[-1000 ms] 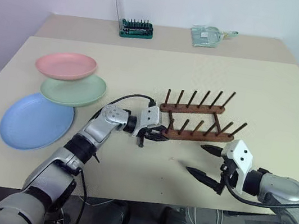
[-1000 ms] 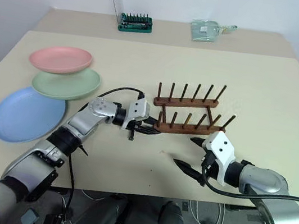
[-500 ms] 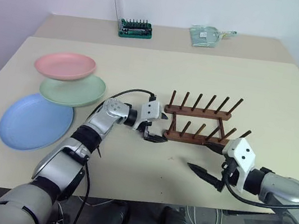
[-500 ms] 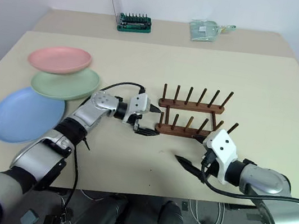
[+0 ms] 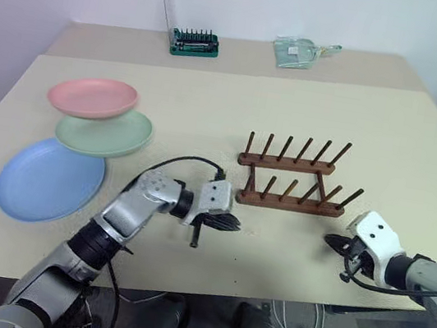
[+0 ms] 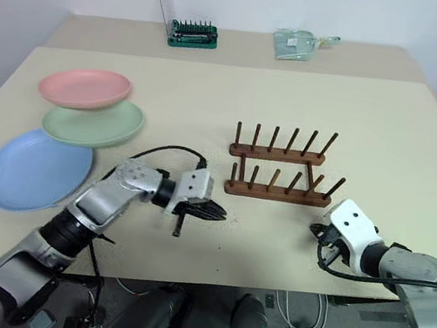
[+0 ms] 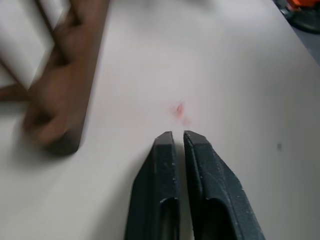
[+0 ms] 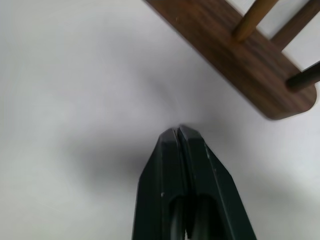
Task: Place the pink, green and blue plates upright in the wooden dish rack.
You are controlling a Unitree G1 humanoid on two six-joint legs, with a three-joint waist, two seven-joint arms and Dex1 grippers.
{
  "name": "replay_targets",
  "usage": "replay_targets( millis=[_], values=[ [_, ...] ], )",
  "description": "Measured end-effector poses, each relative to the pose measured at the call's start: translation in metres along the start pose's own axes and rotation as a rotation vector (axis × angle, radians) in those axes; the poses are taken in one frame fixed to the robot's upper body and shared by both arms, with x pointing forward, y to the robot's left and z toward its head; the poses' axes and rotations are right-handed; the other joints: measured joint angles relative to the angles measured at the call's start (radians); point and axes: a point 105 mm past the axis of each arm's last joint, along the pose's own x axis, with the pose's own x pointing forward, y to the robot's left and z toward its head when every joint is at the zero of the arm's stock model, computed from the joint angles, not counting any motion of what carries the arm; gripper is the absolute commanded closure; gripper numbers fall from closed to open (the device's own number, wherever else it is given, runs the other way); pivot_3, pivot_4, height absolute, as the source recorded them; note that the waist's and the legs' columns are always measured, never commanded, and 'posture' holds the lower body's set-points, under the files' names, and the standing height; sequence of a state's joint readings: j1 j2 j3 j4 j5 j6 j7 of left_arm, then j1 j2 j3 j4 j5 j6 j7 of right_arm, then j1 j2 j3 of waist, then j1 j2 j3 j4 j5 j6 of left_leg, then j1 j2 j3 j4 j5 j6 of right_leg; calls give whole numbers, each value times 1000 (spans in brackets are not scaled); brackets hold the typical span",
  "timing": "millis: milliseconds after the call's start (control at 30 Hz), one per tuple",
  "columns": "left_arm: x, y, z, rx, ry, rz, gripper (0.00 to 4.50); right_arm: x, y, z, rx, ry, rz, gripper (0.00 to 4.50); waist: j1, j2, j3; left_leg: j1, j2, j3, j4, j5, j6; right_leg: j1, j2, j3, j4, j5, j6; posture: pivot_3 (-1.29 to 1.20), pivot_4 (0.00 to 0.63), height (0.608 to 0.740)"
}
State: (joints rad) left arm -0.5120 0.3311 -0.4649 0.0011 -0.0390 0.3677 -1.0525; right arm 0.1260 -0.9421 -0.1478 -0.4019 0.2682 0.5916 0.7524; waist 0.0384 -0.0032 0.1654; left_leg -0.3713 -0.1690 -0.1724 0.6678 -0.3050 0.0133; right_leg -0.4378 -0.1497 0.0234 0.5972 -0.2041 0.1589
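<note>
Three plates lie overlapped at the tabletop's [image 5: 211, 105] left side: the pink plate [image 5: 93, 97] farthest, resting on the mint green plate [image 5: 104, 131], which in turn overlaps the larger light blue plate [image 5: 49, 180]. The wooden dish rack [image 5: 293, 176] stands empty near the middle, pegs upright. The left gripper [image 5: 230, 222] hovers just off the rack's left end, fingers pressed together, holding nothing. The right gripper [image 5: 332, 242], likewise pinched shut and empty, sits near the rack's right end, seemingly just above the surface.

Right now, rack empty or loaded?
Empty. The rack has nothing between its pegs; the pink plate, green plate and blue plate lie flat, overlapping.
</note>
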Motion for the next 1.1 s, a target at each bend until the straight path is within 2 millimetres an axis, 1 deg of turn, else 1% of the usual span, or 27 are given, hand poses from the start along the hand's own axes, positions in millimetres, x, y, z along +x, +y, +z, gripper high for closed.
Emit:
replay_targets(
  millis=[167,233,300,367,467,633,700,900,967,1000,1067,1100],
  values=[
    [18,13,1,7,32,130,4300,19,-19,9,-52,-13,-92,4500,3,-3,-2,4,1,1,0,0,0,5,0,0,-1,1,-1,0,150,740],
    [22,19,2,11,39,175,4300,25,-24,11,-55,-19,-121,4500,4,-4,-2,6,1,1,0,0,0,7,0,0,-2,1,-1,0,150,740],
    [23,30,1,15,52,241,4300,35,-33,15,-60,-33,-152,4500,2,-4,-2,11,1,1,0,0,0,11,0,0,-2,1,-1,0,150,740],
    [23,38,1,24,65,294,4300,40,-38,18,-77,-39,-173,4500,2,-4,-2,13,1,1,-2,0,0,11,0,0,-2,1,0,0,150,740],
    [20,55,-1,32,72,381,4300,50,-54,24,-101,-45,-215,4500,-1,-4,-2,14,1,3,-2,0,0,11,0,0,-1,1,0,0,150,740],
    [13,78,-5,30,85,492,4300,58,-76,31,-136,-52,-274,4500,0,-4,-2,14,1,3,-3,0,0,10,0,0,-2,1,0,0,150,740],
    [12,82,-6,25,85,511,4300,60,-81,31,-139,-51,-284,4500,0,-4,-2,14,1,3,-3,0,0,10,0,0,-2,1,0,0,150,740],
    [8,88,-8,12,82,539,4300,64,-87,32,-155,-59,-292,4500,-1,-4,-2,13,1,3,-3,0,0,10,0,0,-1,1,-1,0,150,740],
    [5,85,-8,15,78,523,4300,63,-86,33,-161,-65,-287,4500,-3,-4,-2,13,1,3,-3,0,0,9,0,0,-1,1,-1,0,150,740],
    [1,79,-9,18,71,500,4300,62,-84,33,-171,-69,-277,4500,-4,-4,-2,13,1,3,-4,0,0,8,0,0,-1,1,-1,0,150,740],
    [-7,67,-11,-5,49,457,4355,57,-79,33,-180,-76,-238,3999,-4,-3,-2,12,1,3,-5,0,0,7,0,0,-1,1,-1,0,150,740],
    [-15,58,-10,-56,6,426,3806,52,-71,35,-170,-100,-189,3758,-4,-3,-2,9,1,3,-4,0,0,4,0,0,-1,1,-1,0,150,740]
  ],
)
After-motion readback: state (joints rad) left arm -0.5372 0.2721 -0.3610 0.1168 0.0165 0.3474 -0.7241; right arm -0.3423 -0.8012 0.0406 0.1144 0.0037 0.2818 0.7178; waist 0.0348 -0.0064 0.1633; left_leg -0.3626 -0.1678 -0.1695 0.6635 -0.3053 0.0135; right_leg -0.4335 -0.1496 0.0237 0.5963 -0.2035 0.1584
